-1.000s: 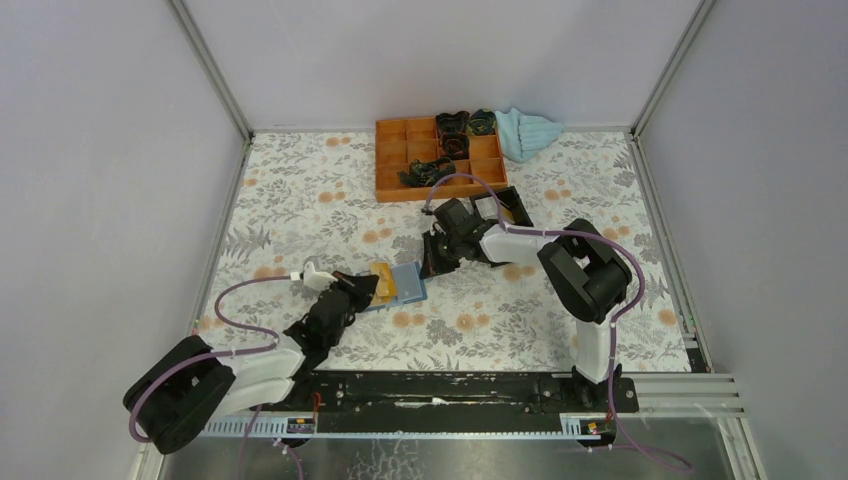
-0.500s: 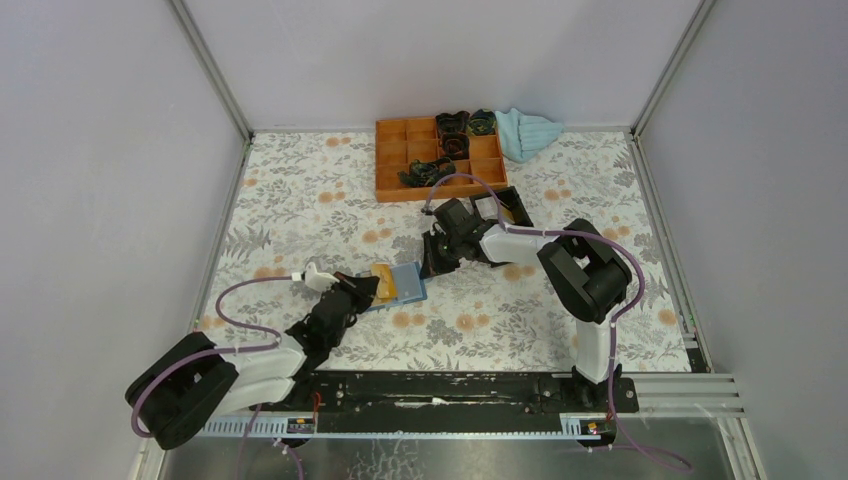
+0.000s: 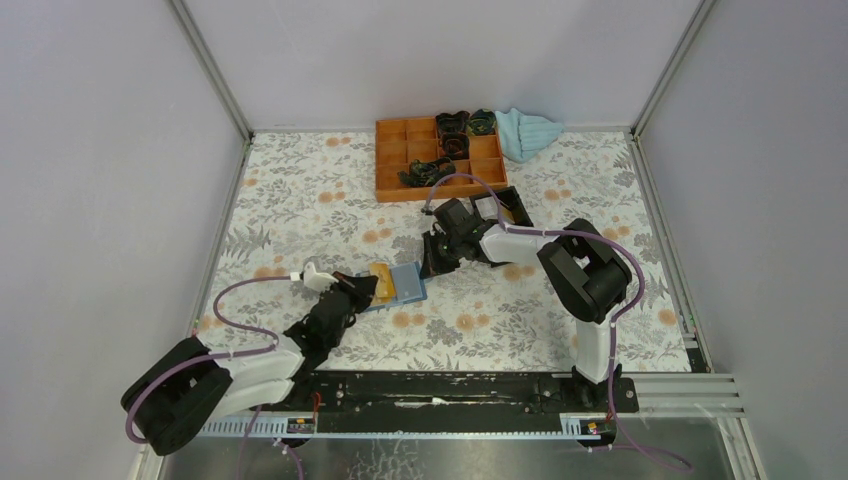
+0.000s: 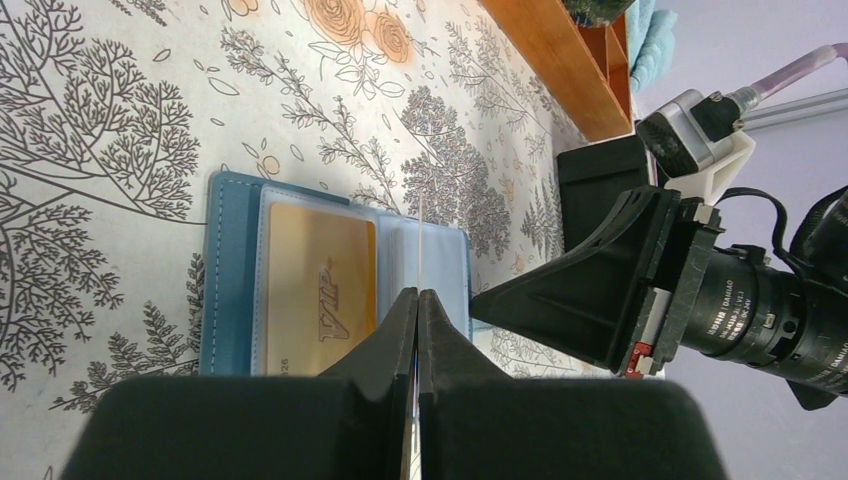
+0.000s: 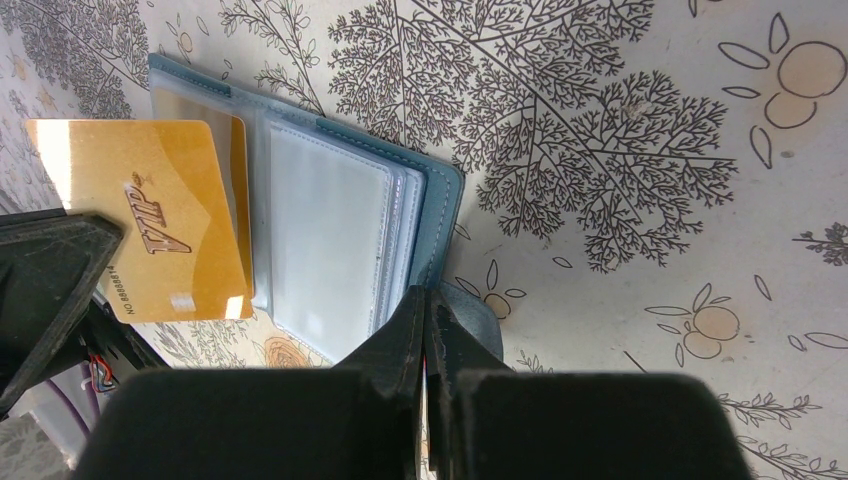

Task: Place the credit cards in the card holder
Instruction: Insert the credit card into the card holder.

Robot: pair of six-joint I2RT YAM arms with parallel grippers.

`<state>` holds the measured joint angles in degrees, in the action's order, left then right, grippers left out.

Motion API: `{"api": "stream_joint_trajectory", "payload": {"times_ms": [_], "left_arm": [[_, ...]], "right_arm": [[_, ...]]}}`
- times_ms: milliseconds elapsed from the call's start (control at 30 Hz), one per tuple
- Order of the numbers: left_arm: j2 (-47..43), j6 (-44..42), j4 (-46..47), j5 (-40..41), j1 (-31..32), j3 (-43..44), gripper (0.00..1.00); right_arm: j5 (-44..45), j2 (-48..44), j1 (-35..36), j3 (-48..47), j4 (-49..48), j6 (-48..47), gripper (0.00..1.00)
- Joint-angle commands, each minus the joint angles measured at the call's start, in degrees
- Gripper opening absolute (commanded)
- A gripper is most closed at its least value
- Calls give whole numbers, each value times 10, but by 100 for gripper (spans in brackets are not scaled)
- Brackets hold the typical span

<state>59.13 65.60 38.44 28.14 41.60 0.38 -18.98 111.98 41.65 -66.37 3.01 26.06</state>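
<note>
The gold credit card [image 5: 140, 215] stands on edge over the open card holder [image 4: 228, 280], which lies on the floral table [image 5: 620, 140] between the two arms. The card faces the right wrist view broadside. In the left wrist view it is only a thin pale line running out from between the tips of the left gripper [image 4: 417, 295]. Those jaws are pressed fully together, and I judge they pinch the card by its near end. It looks light, stiff and glossy, so it should slide readily under a clear sleeve [image 5: 325, 230], but it could also pivot in a narrow pinch. A hold squarely across one end, leaving the leading edge free, suits it best. A second gold card [image 4: 315, 290] lies flat in the pocket farther from the right gripper [image 5: 425, 297]. The holder looks soft, light and apt to skate. The right gripper, jaws closed too, meets the holder's outer edge beside the clasp tab [image 5: 478, 315]; whether it pins or nips that edge I cannot tell.
</note>
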Motion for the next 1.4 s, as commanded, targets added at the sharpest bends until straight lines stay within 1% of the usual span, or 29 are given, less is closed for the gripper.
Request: {"api": "stream_joint_trajectory", "payload": {"times_ms": [0, 333, 767, 1367], "left_arm": [[9, -16, -5, 20, 4, -62, 0], [38, -14, 20, 29, 8, -60, 0], [100, -6, 73, 29, 19, -55, 0], [94, 18, 80, 42, 42, -61, 0]], "right_arm": [[13, 14, 8, -17, 1, 0, 0], [12, 16, 8, -20, 2, 0, 0], [9, 20, 7, -18, 0, 0, 0], [22, 23, 8, -15, 7, -5, 0]]}}
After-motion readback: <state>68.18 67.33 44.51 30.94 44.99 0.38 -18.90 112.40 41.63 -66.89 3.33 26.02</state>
